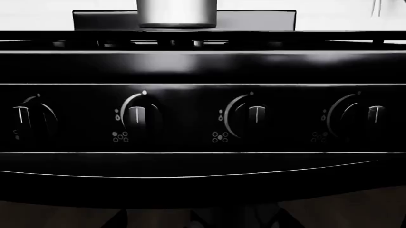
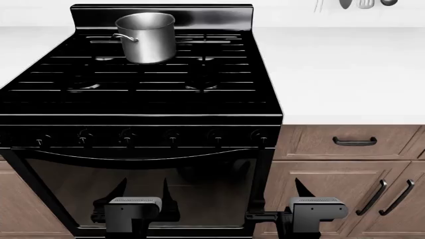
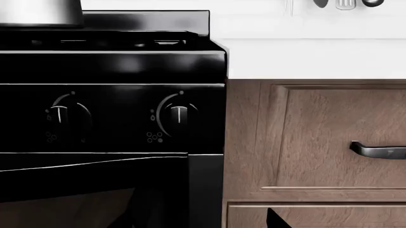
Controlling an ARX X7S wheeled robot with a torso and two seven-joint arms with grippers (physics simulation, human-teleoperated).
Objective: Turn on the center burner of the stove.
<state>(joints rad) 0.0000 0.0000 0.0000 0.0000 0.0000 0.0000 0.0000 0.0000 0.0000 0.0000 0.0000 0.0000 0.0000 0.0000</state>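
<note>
The glossy black stove (image 2: 166,105) fills the left of the head view, with bar grates, a raised back panel and an oven door (image 2: 143,184). A row of black knobs (image 2: 127,135) runs along its front, all pointing upright. My left gripper (image 2: 143,191) is open and empty in front of the oven door, below the knobs and apart from them. My right gripper (image 2: 275,191) is open and empty at the stove's right edge. The left wrist view shows several knobs (image 1: 136,116) straight ahead. The right wrist view shows the two rightmost knobs (image 3: 178,114).
A steel pot (image 2: 146,37) stands on the back grates, left of centre. A white counter (image 2: 339,69) lies to the right, over brown wooden cabinets with a dark drawer handle (image 2: 355,141) and door handles (image 2: 371,197). Utensils (image 2: 362,4) hang on the wall.
</note>
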